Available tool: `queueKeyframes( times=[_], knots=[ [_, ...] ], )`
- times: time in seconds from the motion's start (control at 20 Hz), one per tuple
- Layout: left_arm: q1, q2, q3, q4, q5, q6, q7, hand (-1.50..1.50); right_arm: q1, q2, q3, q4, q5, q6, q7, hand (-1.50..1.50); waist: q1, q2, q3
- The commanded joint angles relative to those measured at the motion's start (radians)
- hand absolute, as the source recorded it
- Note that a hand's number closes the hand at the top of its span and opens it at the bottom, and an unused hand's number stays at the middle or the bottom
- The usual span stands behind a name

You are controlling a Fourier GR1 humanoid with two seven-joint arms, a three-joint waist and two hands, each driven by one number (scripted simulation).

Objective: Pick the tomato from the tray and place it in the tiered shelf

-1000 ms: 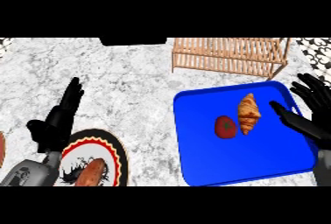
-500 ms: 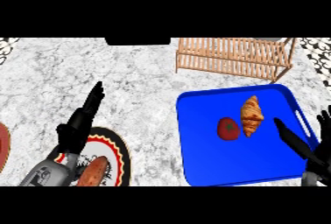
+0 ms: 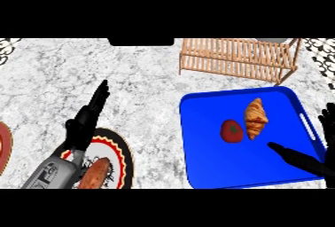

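So you're working over a marble counter [image 3: 144, 80], and the biggest thing sitting on it is the blue tray [image 3: 209, 170] at the right, with the wooden tiered shelf [image 3: 239, 60] standing just behind it. A patterned plate [image 3: 119, 150] is lying at the lower left with something brown on it. Your left robot hand [image 3: 83, 124] is resting by that plate, fingers straight and pressed together, holding nothing. Your right robot hand [image 3: 304, 162] is hovering over the tray's right side, spread open and empty. The croissant [image 3: 256, 117] is lying mid-tray, and the tomato [image 3: 231, 131] is sitting just left of it, nearly touching. I'm guessing that tomato is going to be light, smooth, a bit slippery and squashable, so you're probably wanting to cup it round its widest part, coming in on the sides facing away from the croissant.
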Motion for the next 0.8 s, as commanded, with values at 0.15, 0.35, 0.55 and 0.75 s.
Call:
queueKeyframes(
  times=[0.15,0.35,0.55,0.75],
  knots=[
    [-0.019,-0.035,0.001,0.029,-0.026,0.001,0.015,0.00,-0.067,-0.186,0.103,-0.244,0.156,0.061,0.487,-1.50,0.004,0.000,-0.002],
    [-0.019,0.011,0.015,-0.040,-0.016,-0.033,0.041,0.00,-0.049,-0.280,0.193,-0.249,0.216,0.197,0.615,-1.50,0.016,-0.001,-0.001],
    [0.001,0.002,0.019,-0.001,-0.017,-0.046,0.014,0.00,-0.197,-0.373,0.232,-0.324,0.236,0.329,0.912,-1.50,0.029,0.002,-0.003],
    [-0.011,-0.013,0.030,-0.024,-0.033,-0.035,0.049,0.00,-0.329,-0.346,0.296,-0.379,0.248,0.429,1.137,-1.50,0.021,0.000,-0.001]
  ],
)
